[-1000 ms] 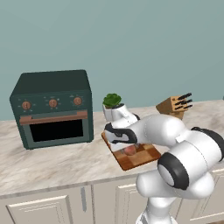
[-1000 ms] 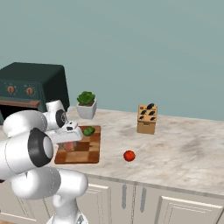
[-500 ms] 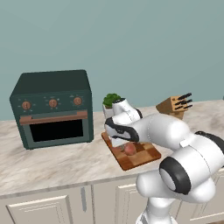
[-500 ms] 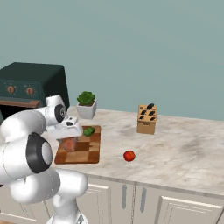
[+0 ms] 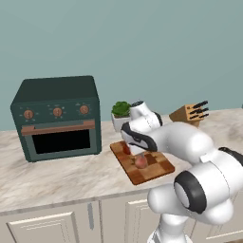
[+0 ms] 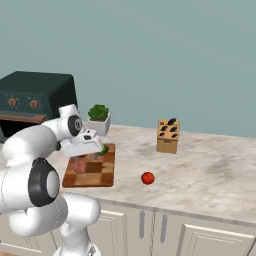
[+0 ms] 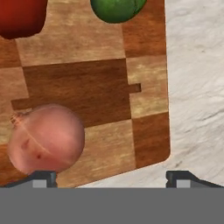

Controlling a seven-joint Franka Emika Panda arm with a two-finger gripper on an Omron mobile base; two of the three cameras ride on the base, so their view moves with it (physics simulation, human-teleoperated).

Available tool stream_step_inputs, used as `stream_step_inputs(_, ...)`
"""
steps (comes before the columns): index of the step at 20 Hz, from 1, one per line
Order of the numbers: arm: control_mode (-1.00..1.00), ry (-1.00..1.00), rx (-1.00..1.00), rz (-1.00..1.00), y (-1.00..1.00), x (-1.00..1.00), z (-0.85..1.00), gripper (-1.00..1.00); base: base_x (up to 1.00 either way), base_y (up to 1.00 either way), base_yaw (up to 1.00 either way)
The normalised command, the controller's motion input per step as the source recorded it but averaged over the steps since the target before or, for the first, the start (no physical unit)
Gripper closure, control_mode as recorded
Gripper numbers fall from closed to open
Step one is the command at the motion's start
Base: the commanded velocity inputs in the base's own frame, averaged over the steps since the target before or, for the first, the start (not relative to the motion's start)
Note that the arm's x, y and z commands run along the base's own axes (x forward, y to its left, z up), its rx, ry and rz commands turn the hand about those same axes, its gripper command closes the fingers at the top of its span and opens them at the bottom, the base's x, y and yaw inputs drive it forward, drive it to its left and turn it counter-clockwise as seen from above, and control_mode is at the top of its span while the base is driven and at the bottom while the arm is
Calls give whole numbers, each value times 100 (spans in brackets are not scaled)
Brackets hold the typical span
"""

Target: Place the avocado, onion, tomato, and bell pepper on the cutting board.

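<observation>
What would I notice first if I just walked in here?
The big white robot arm, its open gripper hanging over a checkered cutting board with a pinkish onion lying on it. Then the dark green oven at the back, and one red tomato alone on the marble counter.

Arm (image 5: 190, 147): glossy white rounded shell segments, smooth, no visible cables or screws. Joints: dark grey-black bands between segments; large round dark cap with grey ring on big lower joint, smaller dark disc on joint near toaster oven (image 6: 35, 102). Base column: white, bulbous. Gripper (image 6: 86, 145): white boxy hand. Fingertips (image 7: 41, 178): small, dark, squared.
</observation>
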Motion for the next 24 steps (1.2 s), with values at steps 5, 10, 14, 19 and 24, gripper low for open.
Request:
stream_step_inputs(5, -100, 4, -1, 0, -62, 5, 9, -100, 0, 0, 0)
stream_step_inputs(10, -100, 4, 0, 0, -71, 13, 8, -100, 0, 0, 0)
stream_step_inputs(14, -100, 4, 0, -1, -74, 16, 8, -100, 0, 0, 0)
stream_step_inputs(19, -100, 0, 0, -2, -63, 1, 0, -100, 0, 0, 0)
stream_step_inputs(24, -100, 0, 3, -7, -47, -1, -9, -100, 0, 0, 0)
